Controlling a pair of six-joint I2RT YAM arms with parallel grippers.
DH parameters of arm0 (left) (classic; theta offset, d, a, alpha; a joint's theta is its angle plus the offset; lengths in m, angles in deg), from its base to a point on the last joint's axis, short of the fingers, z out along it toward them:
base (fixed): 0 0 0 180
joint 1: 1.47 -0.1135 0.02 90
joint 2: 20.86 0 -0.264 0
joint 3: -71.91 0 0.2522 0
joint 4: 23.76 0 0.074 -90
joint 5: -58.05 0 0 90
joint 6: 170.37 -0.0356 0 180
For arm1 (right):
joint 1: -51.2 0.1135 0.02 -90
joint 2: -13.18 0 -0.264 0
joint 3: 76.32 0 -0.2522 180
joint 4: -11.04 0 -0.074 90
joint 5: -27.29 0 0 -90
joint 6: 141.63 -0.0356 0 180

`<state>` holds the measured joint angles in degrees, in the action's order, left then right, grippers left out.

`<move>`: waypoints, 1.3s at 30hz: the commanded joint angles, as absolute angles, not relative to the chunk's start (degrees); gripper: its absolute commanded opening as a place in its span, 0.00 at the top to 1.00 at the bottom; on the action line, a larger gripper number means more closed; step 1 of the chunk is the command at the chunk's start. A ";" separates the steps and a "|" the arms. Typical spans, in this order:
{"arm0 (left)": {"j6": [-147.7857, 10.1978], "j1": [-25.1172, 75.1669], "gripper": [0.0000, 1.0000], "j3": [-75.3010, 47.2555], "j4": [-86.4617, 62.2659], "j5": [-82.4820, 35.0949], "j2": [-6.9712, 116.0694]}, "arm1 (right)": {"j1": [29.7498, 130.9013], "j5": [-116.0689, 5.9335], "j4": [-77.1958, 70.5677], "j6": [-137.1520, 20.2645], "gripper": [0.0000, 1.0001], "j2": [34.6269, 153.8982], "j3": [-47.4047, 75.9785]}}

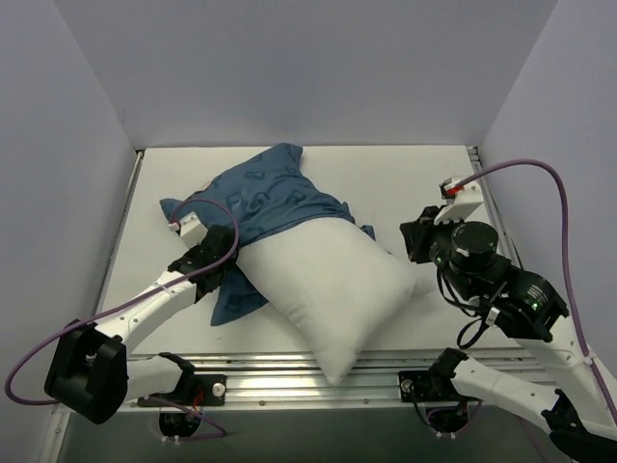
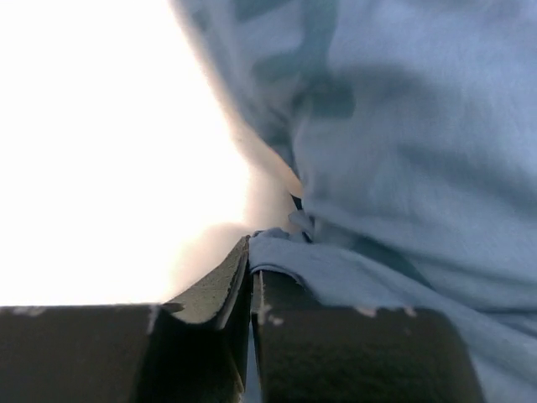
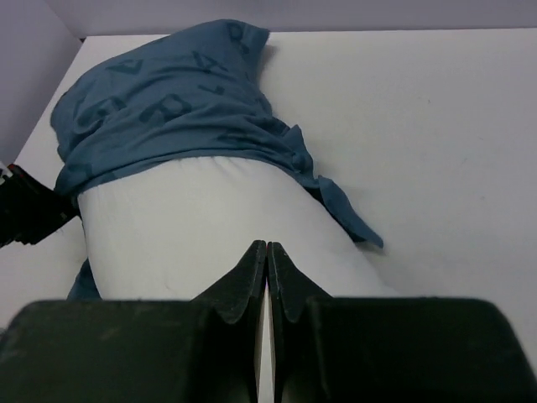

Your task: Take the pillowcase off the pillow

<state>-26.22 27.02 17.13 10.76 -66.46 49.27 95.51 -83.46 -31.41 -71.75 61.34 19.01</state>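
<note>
The white pillow [image 1: 333, 280] lies slantwise mid-table, its near half bare. The blue printed pillowcase [image 1: 260, 198] covers its far left end, bunched up. My left gripper [image 1: 214, 253] sits at the pillow's left side, shut on the pillowcase's edge. In the left wrist view the gripper [image 2: 252, 252] has blue cloth [image 2: 403, 126] pinched between its jaws and draped over the right finger. My right gripper [image 1: 413, 239] is in the air to the pillow's right. In the right wrist view the gripper [image 3: 267, 245] is closed and empty, with the pillow and pillowcase [image 3: 168, 101] beyond.
White walls close in the table on the left, right and back. A metal rail [image 1: 289, 371] runs along the near edge by the arm bases. A loose blue flap [image 3: 352, 227] lies on the table right of the pillow. The left arm's dark wrist [image 3: 25, 210] shows at the left.
</note>
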 commanded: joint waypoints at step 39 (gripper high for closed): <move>-79.49 28.76 0.36 -39.76 19.89 -25.79 84.17 | 90.84 -51.90 0.62 -74.48 0.18 92.55 35.34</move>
